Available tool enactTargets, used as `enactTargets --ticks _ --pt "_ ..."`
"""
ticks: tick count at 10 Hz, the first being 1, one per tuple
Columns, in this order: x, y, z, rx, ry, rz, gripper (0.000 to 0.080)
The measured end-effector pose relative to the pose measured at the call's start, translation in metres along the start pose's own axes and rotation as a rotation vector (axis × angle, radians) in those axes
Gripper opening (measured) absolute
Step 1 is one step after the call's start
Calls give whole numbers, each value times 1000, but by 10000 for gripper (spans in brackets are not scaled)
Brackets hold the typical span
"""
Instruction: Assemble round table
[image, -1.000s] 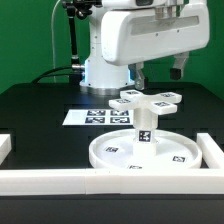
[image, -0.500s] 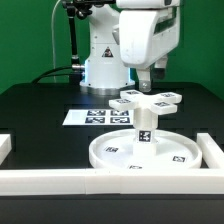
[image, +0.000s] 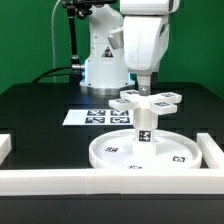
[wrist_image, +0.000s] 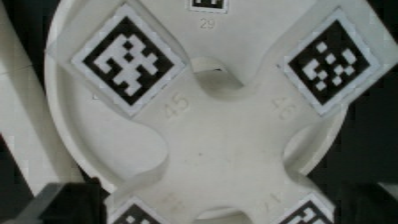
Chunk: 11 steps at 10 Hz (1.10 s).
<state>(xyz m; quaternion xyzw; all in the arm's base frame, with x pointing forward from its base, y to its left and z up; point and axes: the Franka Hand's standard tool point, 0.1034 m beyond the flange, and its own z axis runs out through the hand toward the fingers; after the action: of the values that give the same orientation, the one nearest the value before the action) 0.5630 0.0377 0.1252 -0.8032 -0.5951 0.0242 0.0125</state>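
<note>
On the exterior view's left the marker board (image: 97, 116) lies flat on the black surface (image: 40, 110), well apart from the work. Toward the middle, the large rimmed round disc (image: 108, 156) sits against the white border rail (image: 60, 180), with the short cylindrical leg (image: 143, 127) standing upright on it and the cross-shaped base (image: 146, 100) resting on the leg's top. The hand (image: 146, 84) hangs just above the base's centre; its fingers are spread. The wrist view looks straight down on the base (wrist_image: 205, 110), its centre solid, with an open notch between two tags.

The step in hand seems to be gripping the base to turn it onto the leg. To do it well, the hand should come down centred over that centre, straddle the hub squarely, and twist without side push, since the leg could tilt on the disc
</note>
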Motion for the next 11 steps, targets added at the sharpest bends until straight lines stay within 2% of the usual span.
enactTargets --ticks 3,11 --pt "0 -1 3 -1 -14 -32 649" --pt "-6 -5 16 19 -26 -22 649"
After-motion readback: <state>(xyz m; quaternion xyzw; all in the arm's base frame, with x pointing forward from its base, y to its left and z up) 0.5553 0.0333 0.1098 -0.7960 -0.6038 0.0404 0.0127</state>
